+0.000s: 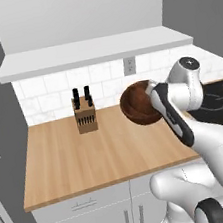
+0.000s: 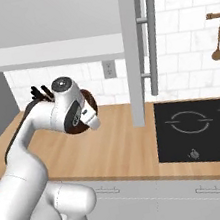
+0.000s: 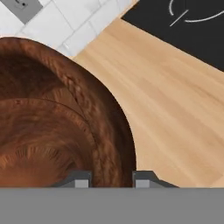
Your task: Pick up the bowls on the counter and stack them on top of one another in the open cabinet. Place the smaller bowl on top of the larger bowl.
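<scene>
Above the counter [image 1: 89, 152], clear of its light tan wood-grain top, the larger bowl [image 1: 138, 103] hangs tipped on its side in the gripper [image 3: 111, 180], with its hollow facing left in the left base view. In the hand view the two finger tips stand narrowly apart with the bowl's thick rim between them, one tip inside the hollow and one outside, so the gripper is clamped on the rim. From the right base view only a dark sliver of the bowl [image 2: 90, 104] shows behind the white wrist.

The countertop runs long and flat over white drawers and doors. A tan knife block [image 1: 85, 116] with black handles stands upright near the back wall, well to the left of the held bowl. The wall behind is white tile with a grey outlet [image 1: 129, 65] set in it. At the right end of the counter lies a black cooktop [image 2: 200, 124] with pale ring marks, flush in the wood. Wooden spoons [image 2: 217, 38] hang on the tiled wall above it.

Over the counter sits the open cabinet [image 1: 94, 52], a white box with a thick white shelf ledge and a pale back panel; its shelf is higher than the bowl. In the right base view a white cabinet door [image 2: 135, 52] with a long grey handle stands edge-on beside the shelf. Grey walls close the room on both sides.
</scene>
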Controlling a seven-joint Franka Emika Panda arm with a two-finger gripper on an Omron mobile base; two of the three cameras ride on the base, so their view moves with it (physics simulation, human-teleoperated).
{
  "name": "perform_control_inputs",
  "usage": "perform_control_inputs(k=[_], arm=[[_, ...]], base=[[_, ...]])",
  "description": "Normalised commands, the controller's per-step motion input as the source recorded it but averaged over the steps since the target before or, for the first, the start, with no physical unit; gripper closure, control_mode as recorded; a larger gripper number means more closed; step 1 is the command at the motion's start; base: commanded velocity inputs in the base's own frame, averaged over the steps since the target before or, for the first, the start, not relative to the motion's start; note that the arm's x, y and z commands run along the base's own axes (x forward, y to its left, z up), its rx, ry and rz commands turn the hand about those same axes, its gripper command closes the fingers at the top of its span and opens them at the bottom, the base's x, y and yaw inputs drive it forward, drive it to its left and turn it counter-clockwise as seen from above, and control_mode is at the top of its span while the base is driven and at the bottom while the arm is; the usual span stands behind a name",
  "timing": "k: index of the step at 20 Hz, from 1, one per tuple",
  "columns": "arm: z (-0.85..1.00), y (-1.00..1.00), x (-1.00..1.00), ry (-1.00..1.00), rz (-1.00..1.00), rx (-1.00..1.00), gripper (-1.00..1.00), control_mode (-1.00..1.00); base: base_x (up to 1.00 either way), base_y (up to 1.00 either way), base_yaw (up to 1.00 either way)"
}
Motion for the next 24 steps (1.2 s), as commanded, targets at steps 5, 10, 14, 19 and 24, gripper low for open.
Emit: perform_control_inputs(k=[5,10,14,19,24], arm=[[1.00,0.13,-0.06,-0.09,-0.25,0.20,1.00,-1.00],[1.00,0.01,-0.10,0.03,-0.23,0.18,1.00,-1.00],[1.00,-0.04,-0.34,0.04,-0.16,0.17,1.00,-1.00],[1.00,0.00,0.11,0.01,-0.16,0.34,1.00,-1.00],[0.60,0.09,0.57,-0.05,-0.13,0.27,1.00,-1.00]], base=[[0.00,0.00,0.00],[0.00,0.00,0.00],[0.00,0.00,0.00],[0.00,0.00,0.00],[0.00,0.00,0.00]])
